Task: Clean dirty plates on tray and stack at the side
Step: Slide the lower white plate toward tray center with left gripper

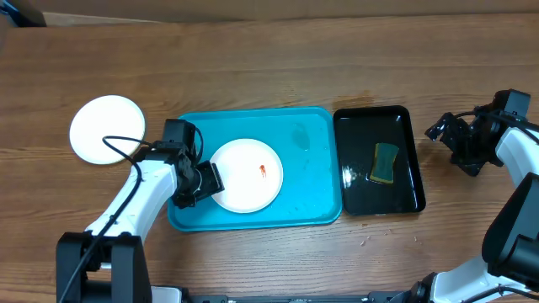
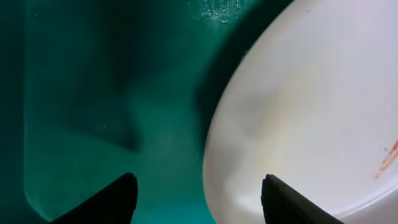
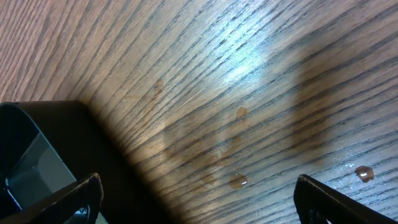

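Note:
A white dirty plate [image 1: 240,177] with a small orange-red smear [image 1: 264,171] lies in the turquoise tray [image 1: 312,160]. My left gripper [image 1: 205,183] is open at the plate's left rim; in the left wrist view one finger is over the plate [image 2: 311,106] and the other over the tray floor [image 2: 112,112]. Another white plate [image 1: 107,130] lies on the table left of the tray. My right gripper [image 1: 446,135] is open and empty over bare wood right of the black tray. No third plate is in view.
A black tray [image 1: 404,189] with a yellow-green sponge [image 1: 386,162] sits right of the turquoise tray; its corner shows in the right wrist view [image 3: 37,155]. Water droplets [image 3: 237,181] lie on the wood.

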